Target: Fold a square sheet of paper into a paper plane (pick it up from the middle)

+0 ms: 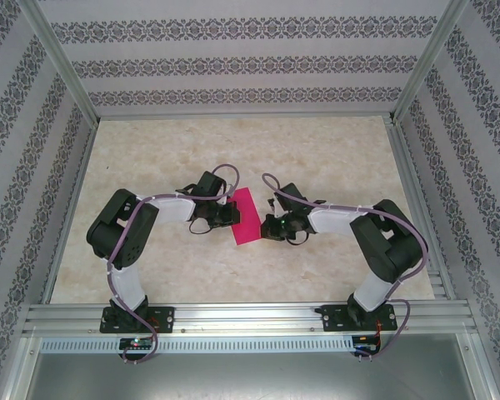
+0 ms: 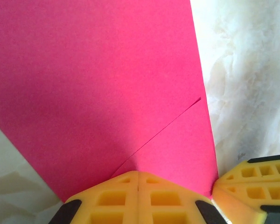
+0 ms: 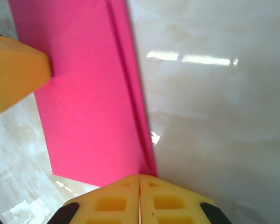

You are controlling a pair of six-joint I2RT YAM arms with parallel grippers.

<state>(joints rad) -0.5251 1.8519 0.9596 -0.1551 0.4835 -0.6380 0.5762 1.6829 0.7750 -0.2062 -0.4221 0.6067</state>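
The square sheet of paper (image 1: 247, 215) lies folded into a narrow magenta strip on the table between my two grippers. Seen from the left wrist, the paper (image 2: 98, 84) has a diagonal flap edge running up to its right side. My left gripper (image 2: 138, 173) is shut, its tips resting on the paper's near part; from above the left gripper (image 1: 232, 215) sits at the strip's left edge. My right gripper (image 3: 139, 176) is shut with its tips at the near corner of the paper (image 3: 88, 107), beside the layered long edge. From above the right gripper (image 1: 267, 227) is at the strip's right side.
The pale marble table (image 1: 317, 158) stretches open behind and beside the paper. Patterned walls and aluminium rails (image 1: 233, 317) enclose it. A finger (image 2: 252, 184) of the right gripper shows in the left wrist view, a finger (image 3: 14, 74) of the left gripper in the right wrist view.
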